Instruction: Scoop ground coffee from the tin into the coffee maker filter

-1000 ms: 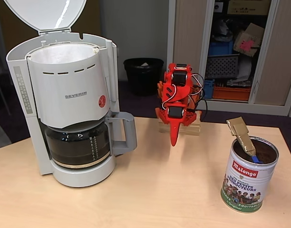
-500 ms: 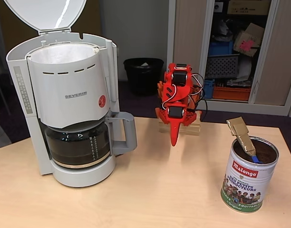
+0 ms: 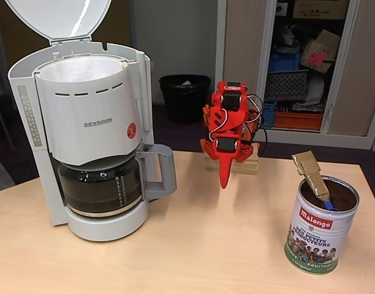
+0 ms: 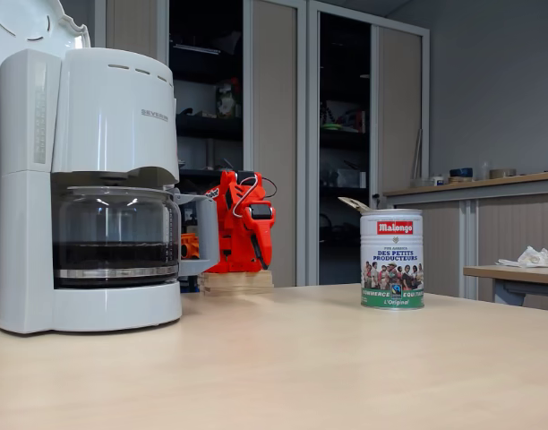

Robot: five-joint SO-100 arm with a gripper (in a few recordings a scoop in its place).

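Wooden counter [image 3: 193,245] carries the SEVERIN coffee maker [image 3: 89,135], lid up, at left. I see my tool [image 3: 223,179] folded down, empty, seemingly closed; Malongo tin [image 3: 319,226] with scoop [image 3: 312,173] stands at right.

A pale wooden table [image 3: 193,245] fills the foreground. At twelve o'clock a black waste bin [image 3: 185,97] stands on dark flooring against a grey wall. At two o'clock, an open cabinet [image 3: 298,67] holds boxes, possibly crates.
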